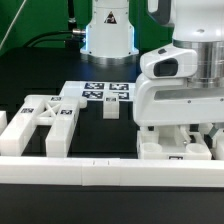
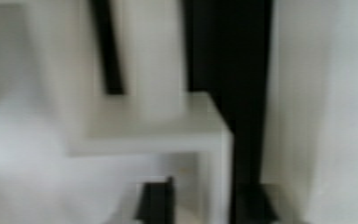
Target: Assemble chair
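Exterior view: one arm (image 1: 175, 60), wrist bent over, hand pointing straight down and low over the table (image 1: 120, 135). Gripper (image 1: 178, 132) sits right on top of the white chair blocks (image 1: 165, 148); at least two are directly under the fingers, exact count unclear. Can't tell if the fingers are released or clamped on anything, since the hand body hides them. Wrist view is a blur of white faces and dark gaps, no help. One cross-braced frame (image 1: 45, 122) lies well off to the exterior view's left of the fingers. One post (image 1: 112, 109) stands between frame and fingers, beside the one marker board (image 1: 100, 91). One rail (image 1: 100, 172) runs along the front.
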`<state>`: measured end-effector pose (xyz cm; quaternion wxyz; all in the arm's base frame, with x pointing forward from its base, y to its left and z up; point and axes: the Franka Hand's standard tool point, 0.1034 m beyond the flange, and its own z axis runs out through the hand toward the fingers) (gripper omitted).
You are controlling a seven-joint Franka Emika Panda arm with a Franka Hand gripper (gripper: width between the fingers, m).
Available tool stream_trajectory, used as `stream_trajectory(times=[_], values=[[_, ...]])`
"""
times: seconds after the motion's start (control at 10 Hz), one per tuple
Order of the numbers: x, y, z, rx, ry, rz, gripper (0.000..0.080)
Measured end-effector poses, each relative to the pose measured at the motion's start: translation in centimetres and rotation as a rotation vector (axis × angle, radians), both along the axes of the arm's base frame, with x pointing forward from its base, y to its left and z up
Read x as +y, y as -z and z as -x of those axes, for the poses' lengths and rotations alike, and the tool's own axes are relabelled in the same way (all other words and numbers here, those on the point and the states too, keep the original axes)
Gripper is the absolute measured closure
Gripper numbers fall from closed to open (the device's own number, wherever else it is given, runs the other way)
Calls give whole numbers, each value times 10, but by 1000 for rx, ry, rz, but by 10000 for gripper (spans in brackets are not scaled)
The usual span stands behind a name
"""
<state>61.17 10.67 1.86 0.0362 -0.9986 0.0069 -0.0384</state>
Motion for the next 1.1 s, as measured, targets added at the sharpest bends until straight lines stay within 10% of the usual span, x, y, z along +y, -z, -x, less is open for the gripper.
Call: stream_trajectory(times=[0.5, 1.1], values=[[-24, -56, 12, -44, -104, 14, 159], [-48, -60, 51, -44, -121, 29, 150]])
